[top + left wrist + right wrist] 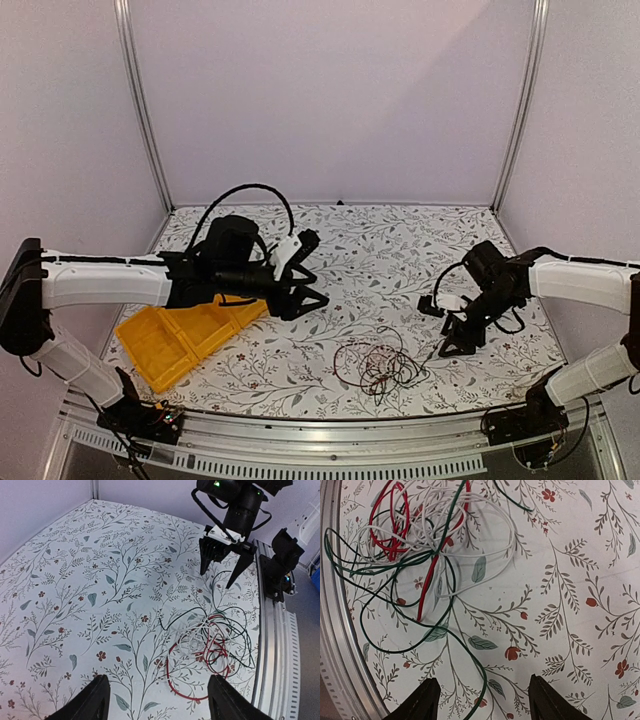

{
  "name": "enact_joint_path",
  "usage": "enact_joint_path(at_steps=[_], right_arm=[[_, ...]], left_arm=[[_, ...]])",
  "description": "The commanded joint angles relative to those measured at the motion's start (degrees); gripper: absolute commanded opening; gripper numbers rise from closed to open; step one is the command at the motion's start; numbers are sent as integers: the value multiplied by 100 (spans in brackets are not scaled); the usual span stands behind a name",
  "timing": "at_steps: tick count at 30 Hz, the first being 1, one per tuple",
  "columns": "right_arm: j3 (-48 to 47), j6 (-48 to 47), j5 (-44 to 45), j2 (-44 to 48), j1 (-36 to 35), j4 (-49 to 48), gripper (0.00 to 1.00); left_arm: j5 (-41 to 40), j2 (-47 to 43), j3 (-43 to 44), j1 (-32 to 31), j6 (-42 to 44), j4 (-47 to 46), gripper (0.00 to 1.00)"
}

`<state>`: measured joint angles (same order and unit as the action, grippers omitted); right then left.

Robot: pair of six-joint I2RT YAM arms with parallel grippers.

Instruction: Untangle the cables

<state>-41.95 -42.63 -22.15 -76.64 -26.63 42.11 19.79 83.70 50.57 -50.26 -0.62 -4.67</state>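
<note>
The cables (378, 365) lie in a loose, roundish tangle of red, white and dark green near the counter's (400, 250) front edge, with no clear long axis. One green strand (484, 685) trails toward the right tool (457, 345) and runs unclamped between its wide-spread fingers (422, 702). The left tool (312, 272), raised to the tangle's left, gapes wide and grips nothing. A yellow bin (170, 340) sits well left.

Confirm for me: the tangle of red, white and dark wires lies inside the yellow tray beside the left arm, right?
No. The tangle of wires lies on the flowered tablecloth near the front edge, apart from the yellow tray beside the left arm. The top external view shows it.
</note>
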Motion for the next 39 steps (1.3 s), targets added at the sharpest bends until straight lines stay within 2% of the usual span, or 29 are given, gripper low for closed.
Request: enact_joint_path(at_steps=[1, 5, 10, 15, 17, 18, 19, 20, 24, 29, 33, 35, 36, 37, 39], right_arm=[[-13, 223, 38, 34, -38, -230, 62], [-2, 304, 26, 104, -37, -344, 50], [8, 402, 60, 34, -36, -473, 22], [-124, 500, -110, 89, -35, -661, 2], [-310, 485, -290, 145, -35, -672, 0], [-430, 463, -382, 153, -35, -646, 0], [-582, 446, -477, 164, -39, -593, 0], [-737, 404, -583, 173, -38, -529, 0], [-1365, 315, -943, 341, -40, -228, 0], [-2278, 233, -1160, 442, -38, 197, 0], [-2887, 187, -1296, 506, -35, 367, 0], [-3195, 194, -1317, 551, -28, 353, 0], [-3334, 200, -1318, 574, -26, 325, 0], [-3495, 227, -1318, 585, -19, 317, 0], [-3871, 267, -1323, 584, 1, 343, 0]], left_arm=[[70, 62, 142, -131, 54, 88, 69], [78, 100, 160, -155, 54, 106, 68], [97, 146, 189, -190, 54, 132, 69], [352, 252, 230, -221, 220, -35, 69], [335, 237, 179, -264, -68, -376, 72], [246, 196, 111, -343, -258, -636, 81], [-92, 132, 12, -467, -400, -980, 96], [-540, 89, -87, -667, -503, -1345, 99], [-1683, 493, -162, -1304, -450, -2713, 100], [-1635, 1689, 761, -1478, -695, -3046, 99], [-1202, 2672, 1535, -1478, -852, -3138, 84], [-1017, 3131, 1947, -1467, -952, -3126, 70], [-946, 3345, 2117, -1461, -994, -3109, 56], [-915, 3577, 2253, -1441, -1042, -3091, 48], [-897, 3807, 2374, -1386, -1226, -3168, 42]])
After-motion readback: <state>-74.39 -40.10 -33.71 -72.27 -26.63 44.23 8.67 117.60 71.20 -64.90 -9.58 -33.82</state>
